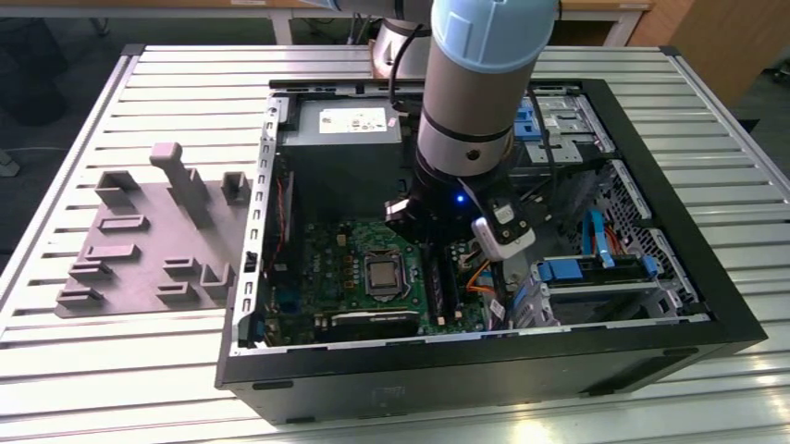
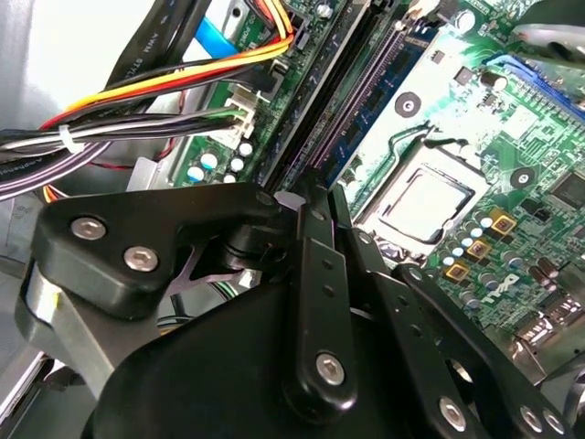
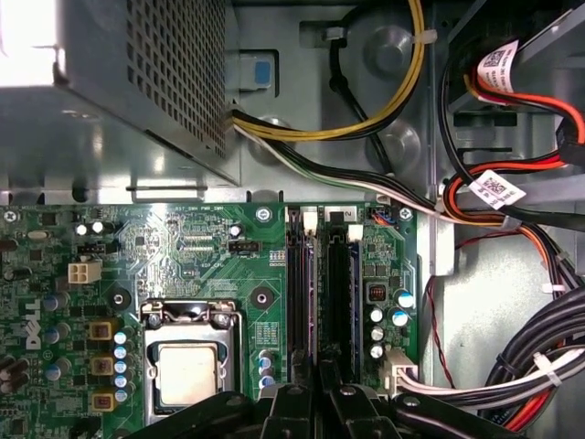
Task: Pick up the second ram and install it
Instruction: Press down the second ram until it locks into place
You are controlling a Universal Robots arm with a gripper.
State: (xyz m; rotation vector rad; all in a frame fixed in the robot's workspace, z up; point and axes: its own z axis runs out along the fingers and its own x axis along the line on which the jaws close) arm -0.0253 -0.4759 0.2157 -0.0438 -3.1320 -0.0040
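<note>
Hovering low over the motherboard (image 1: 370, 268), the pincer (image 2: 315, 197) pinches the second ram (image 2: 361, 91), edge-down for seating. Slots (image 3: 315, 274) lie at the CPU socket's (image 3: 187, 361) three o'clock in the first wrist view.

Cable labels (image 3: 498, 190) and power-supply sticker (image 1: 351, 118) bear unreadable small print.

In the exterior view the arm (image 1: 475, 102) stands in front of the memory slots (image 1: 442, 277), so their far end is hidden, and the arm itself is cut off by the top edge. The gripper (image 2: 320, 215) in the second wrist view covers the near end of the slots — the black linkage hides whether the fingertips hold anything. In the first wrist view the second ram (image 3: 313, 283) is seen only edge-on between the slot strips, too thin to tell if it sits fully down, and its near end goes under the gripper. The processor socket (image 3: 187, 370) is cut by the bottom edge.
</note>
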